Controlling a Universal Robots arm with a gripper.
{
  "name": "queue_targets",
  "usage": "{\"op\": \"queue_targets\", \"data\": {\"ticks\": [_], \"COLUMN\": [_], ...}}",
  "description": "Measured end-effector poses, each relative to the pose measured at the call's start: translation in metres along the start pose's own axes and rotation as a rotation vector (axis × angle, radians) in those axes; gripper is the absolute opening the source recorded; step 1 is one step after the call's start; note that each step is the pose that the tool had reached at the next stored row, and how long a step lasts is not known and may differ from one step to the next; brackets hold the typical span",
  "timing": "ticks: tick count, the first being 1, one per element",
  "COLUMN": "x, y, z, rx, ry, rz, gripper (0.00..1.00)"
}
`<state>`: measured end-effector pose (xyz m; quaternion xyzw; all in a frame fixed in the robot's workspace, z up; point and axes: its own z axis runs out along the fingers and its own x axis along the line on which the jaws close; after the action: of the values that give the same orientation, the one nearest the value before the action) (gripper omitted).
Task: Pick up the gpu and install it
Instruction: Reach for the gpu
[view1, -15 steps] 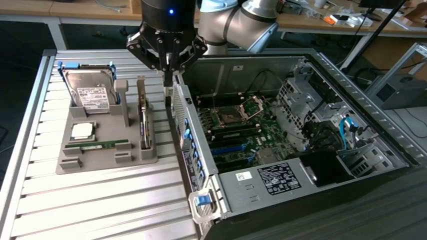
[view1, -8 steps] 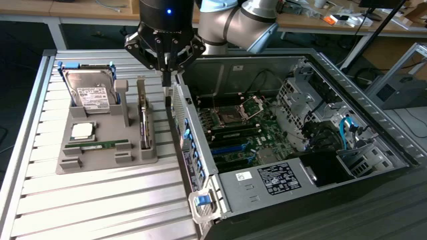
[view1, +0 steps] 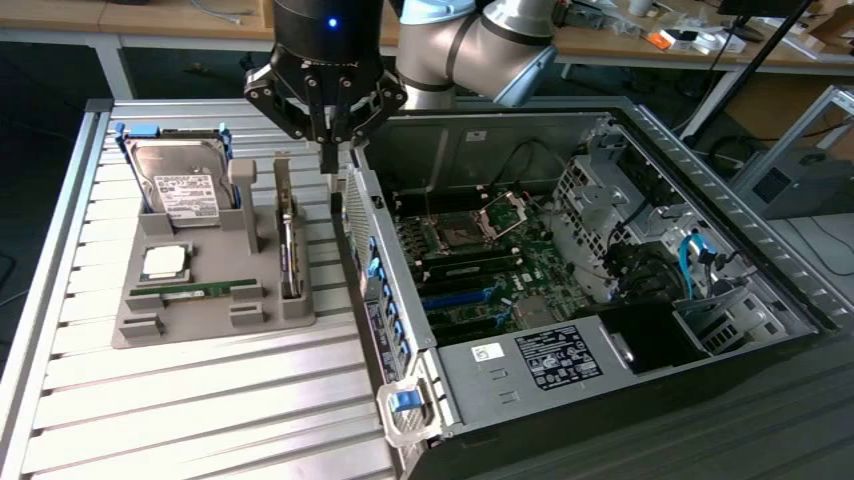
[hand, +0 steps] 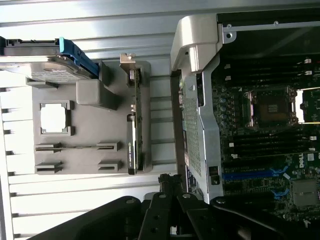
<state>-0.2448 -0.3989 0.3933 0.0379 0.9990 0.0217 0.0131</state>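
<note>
The gpu (view1: 287, 245) stands on edge in a slot at the exterior view's right side of a grey holder tray (view1: 194, 325); its green board, black cooler and silvery bracket end also appear in the wrist view (hand: 134, 137). My gripper (view1: 328, 150) hangs shut and empty above the gap between the tray and the open computer case (view1: 400, 330). It is a little above and to the right of the gpu's far end. In the wrist view the closed fingertips (hand: 169, 180) sit over the strip between the tray and the case wall (hand: 200, 110).
The tray also holds a silver hard drive (view1: 180, 185), a square processor (view1: 167, 262) and a narrow memory stick (view1: 200, 288). Inside the case lies the motherboard (view1: 481, 255) with blue slots (view1: 461, 297), cables and a power supply (view1: 567, 355). Ribbed metal tabletop (view1: 200, 410) lies in front.
</note>
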Motion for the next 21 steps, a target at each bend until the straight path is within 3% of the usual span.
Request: {"op": "queue_targets", "data": {"ticks": [9,10,11,21], "x": [0.004,0.012,0.013,0.018], "y": [-0.0004,-0.0009,-0.001,-0.0014], "z": [-0.0001,-0.0003,-0.0004,-0.0005], "rx": [0.0,0.0,0.0001,0.0], "ry": [0.0,0.0,0.0,0.0], "rz": [0.0,0.0,0.0,0.0], "gripper": [0.11,0.11,0.11,0.11]}}
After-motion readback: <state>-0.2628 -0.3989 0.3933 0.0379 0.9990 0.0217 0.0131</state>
